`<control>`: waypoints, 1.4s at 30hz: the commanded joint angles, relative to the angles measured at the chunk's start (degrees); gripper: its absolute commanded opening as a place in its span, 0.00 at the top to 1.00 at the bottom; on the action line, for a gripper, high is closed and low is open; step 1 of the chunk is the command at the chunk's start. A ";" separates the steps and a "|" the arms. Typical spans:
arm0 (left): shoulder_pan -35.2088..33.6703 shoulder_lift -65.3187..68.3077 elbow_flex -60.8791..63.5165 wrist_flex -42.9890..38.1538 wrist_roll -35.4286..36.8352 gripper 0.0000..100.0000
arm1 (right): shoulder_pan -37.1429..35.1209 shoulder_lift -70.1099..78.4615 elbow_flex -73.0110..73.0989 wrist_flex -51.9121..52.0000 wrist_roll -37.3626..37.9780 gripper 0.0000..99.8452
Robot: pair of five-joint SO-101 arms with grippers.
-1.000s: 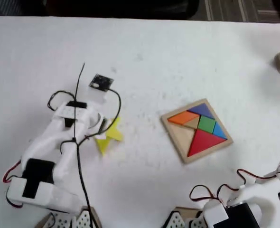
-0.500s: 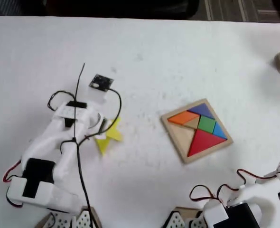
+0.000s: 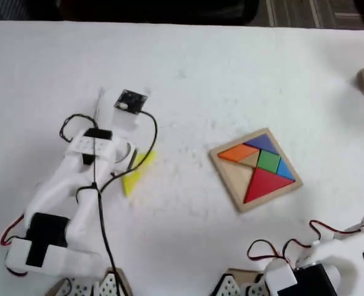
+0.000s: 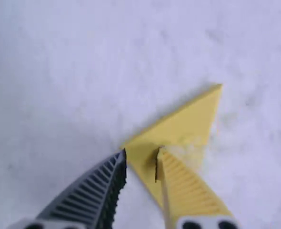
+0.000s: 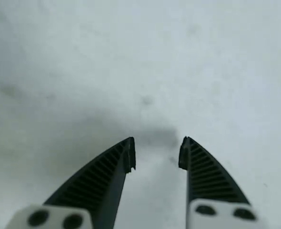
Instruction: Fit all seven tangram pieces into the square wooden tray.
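1. Grip: left gripper (image 4: 141, 165) has its fingers nearly closed, pinching a corner of the yellow triangle (image 4: 184, 125).
2. A second ago the triangle lay flat. It still looks flat, so lifting has likely not begun.
3. The wooden tray (image 3: 235, 177) sits well apart, with one slot bare.
4. The right gripper (image 5: 157, 155) is spread open and empty.

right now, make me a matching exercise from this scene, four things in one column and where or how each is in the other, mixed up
1 yellow triangle
2 red triangle
3 right end effector
4 wooden tray

a inside the tray
b open over bare table
c flat on the table, partly filled
d gripped by the left end effector

Pairs: 1-d, 2-a, 3-b, 4-c
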 commanded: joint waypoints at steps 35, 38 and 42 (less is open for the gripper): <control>18.77 -0.40 4.92 -10.81 28.31 0.98 | 0.40 -2.51 -0.18 0.13 0.62 0.84; 19.03 -4.09 5.45 -0.97 19.25 0.98 | -0.84 -2.51 -0.18 0.22 0.62 0.84; 18.68 -6.29 7.38 9.32 10.11 0.98 | -2.07 -2.51 -0.18 0.40 0.53 0.84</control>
